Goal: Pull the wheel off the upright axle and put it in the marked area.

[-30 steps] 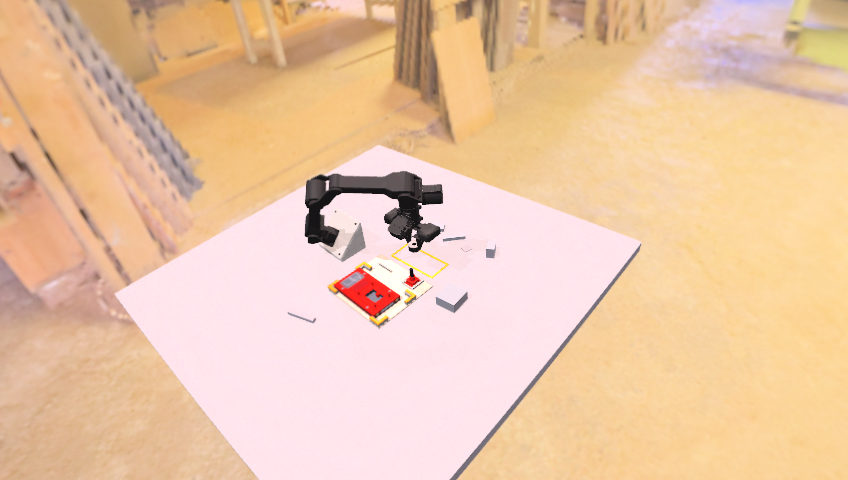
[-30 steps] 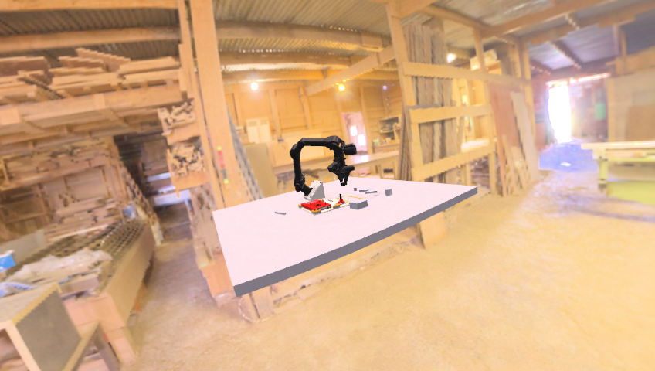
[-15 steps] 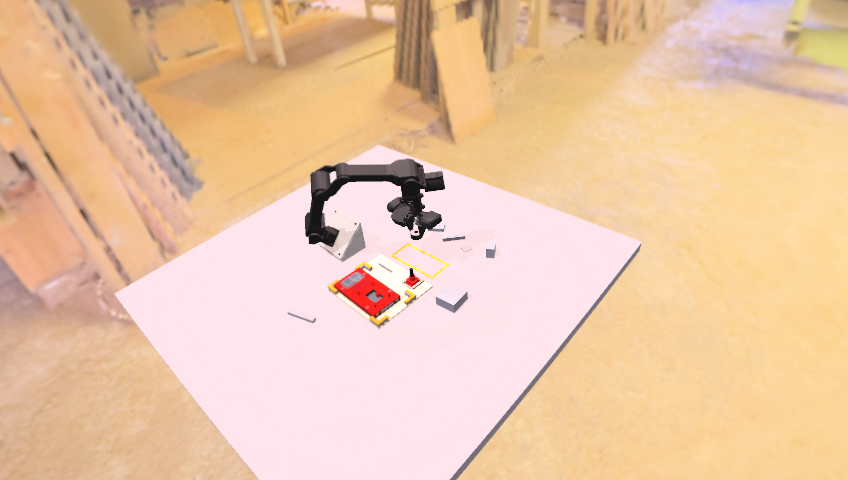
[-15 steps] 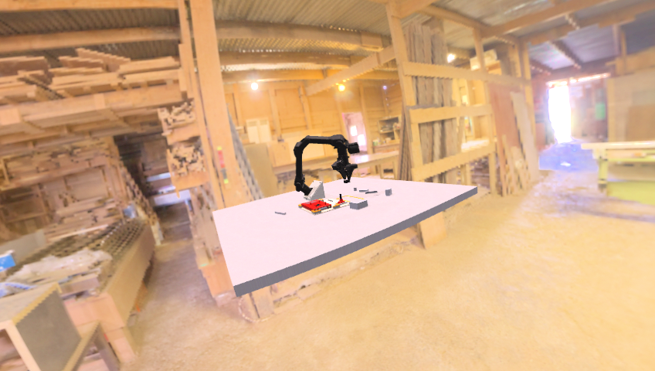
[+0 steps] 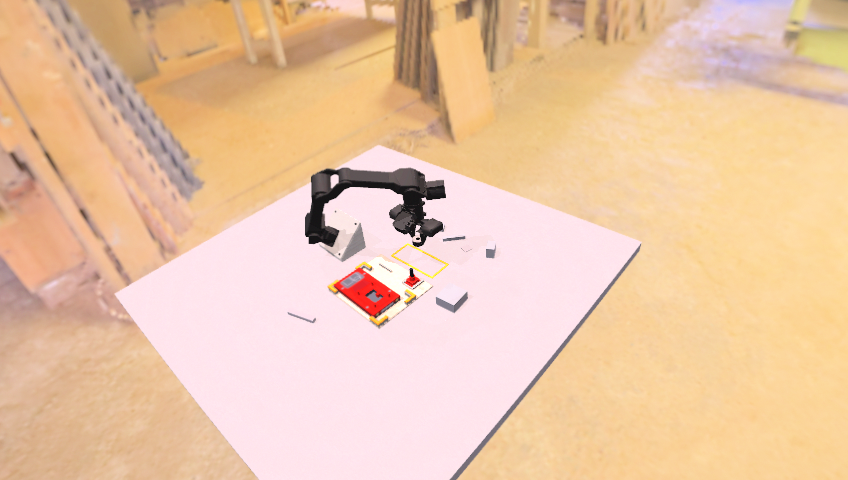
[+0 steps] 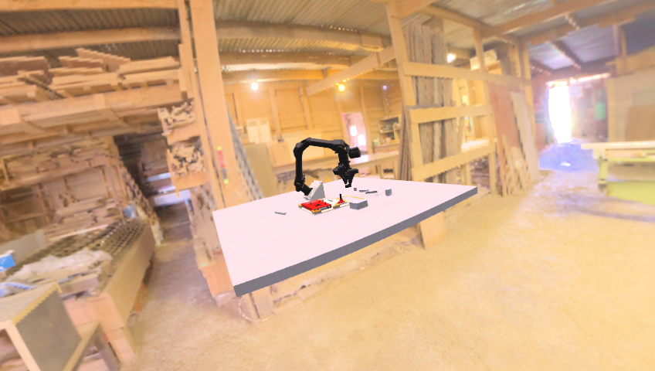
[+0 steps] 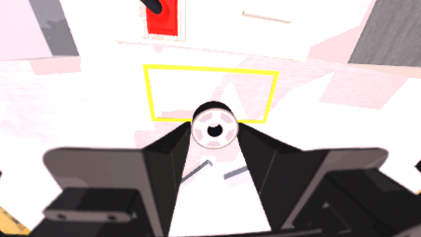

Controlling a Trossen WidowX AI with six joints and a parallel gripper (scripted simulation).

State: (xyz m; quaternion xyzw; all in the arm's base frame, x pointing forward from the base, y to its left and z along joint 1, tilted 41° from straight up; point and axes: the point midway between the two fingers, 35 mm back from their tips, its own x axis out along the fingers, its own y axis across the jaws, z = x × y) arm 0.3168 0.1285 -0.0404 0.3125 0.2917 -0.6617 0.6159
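Wheel [image 7: 214,129] clamped in tool [image 7: 214,143], held above the desk [image 5: 357,380] at the far edge of the yellow marked area [image 7: 210,94].

Wrist view: pale wheel w/ dark hub hole sits between the two black fingers, face toward cam, overlapping the rectangle's lower line; it's off the axle [image 5: 410,273], which stands bare and upright on its red base [image 5: 410,281] on the white board [image 5: 419,289] w/ yellow corners, next to the red plate [image 5: 365,291]. Top view: tool [image 5: 420,237] hangs beside the rectangle's far side [image 5: 419,260], clear of the desk. Also on desk: grey block [image 5: 451,297] near the board, small cube [image 5: 490,250], thin dark bars [image 5: 301,317] [image 5: 454,238], wedge-shaped arm mount [image 5: 345,234].
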